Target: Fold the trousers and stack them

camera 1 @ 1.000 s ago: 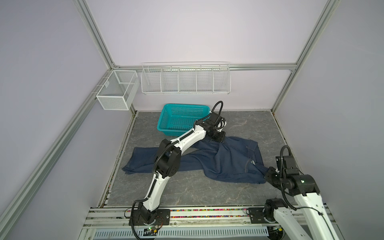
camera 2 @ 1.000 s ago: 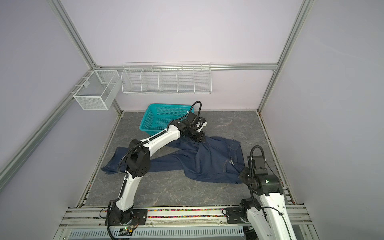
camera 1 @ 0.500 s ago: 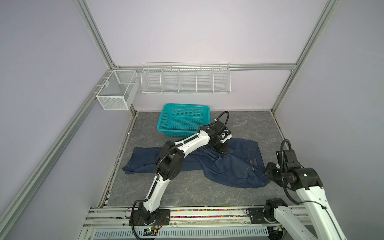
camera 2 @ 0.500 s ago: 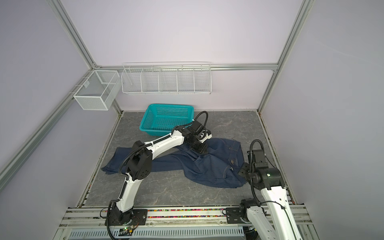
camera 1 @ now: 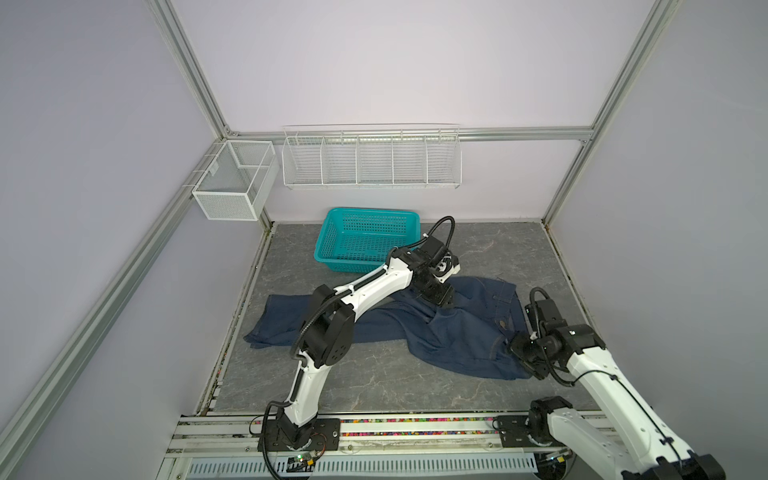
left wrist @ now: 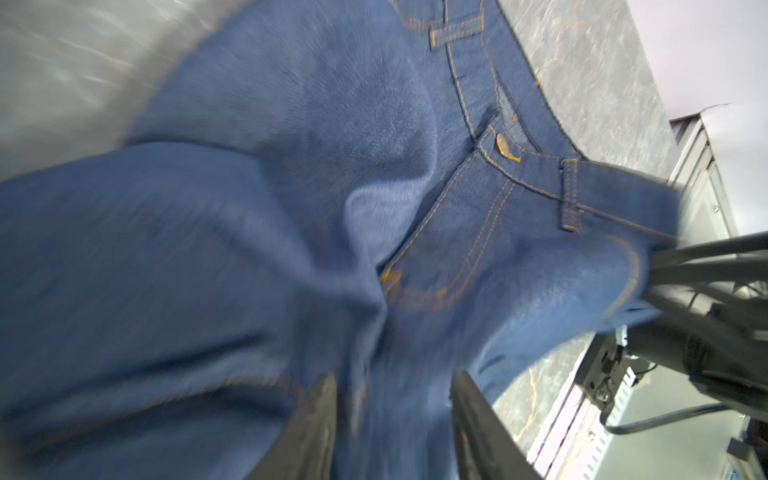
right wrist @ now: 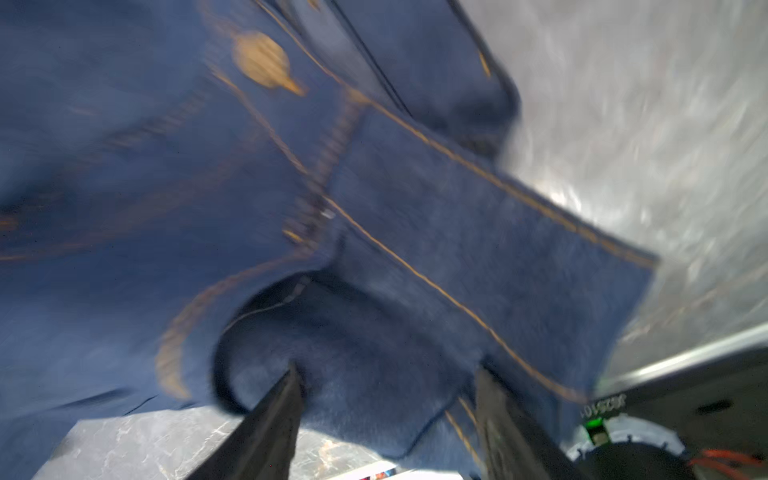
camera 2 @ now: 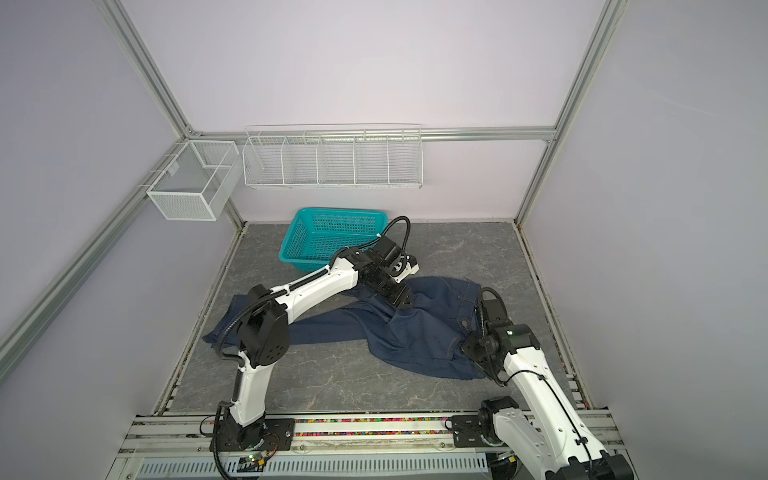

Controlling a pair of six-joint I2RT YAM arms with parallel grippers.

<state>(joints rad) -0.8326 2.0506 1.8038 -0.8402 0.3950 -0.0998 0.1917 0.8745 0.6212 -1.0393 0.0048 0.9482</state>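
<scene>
Trousers (camera 1: 457, 332): lying unfolded and rumpled on the surface (camera 1: 374, 382), near the teal basket (camera 1: 365, 237).
Left gripper (left wrist: 392, 399): jaws spread, over the rumpled middle denim.
Right gripper (right wrist: 386, 386): jaws spread, at the waistband corner.

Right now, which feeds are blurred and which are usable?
Right wrist view: heavy motion smear over the dark navy denim jeans and grey marbled tabletop. Left wrist view: milder blur, round brass waistband button legible. Both top views: sharp, evenly lit, no glare.

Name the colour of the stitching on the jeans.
Golden-orange stitching, clearest in the left wrist view.
</scene>
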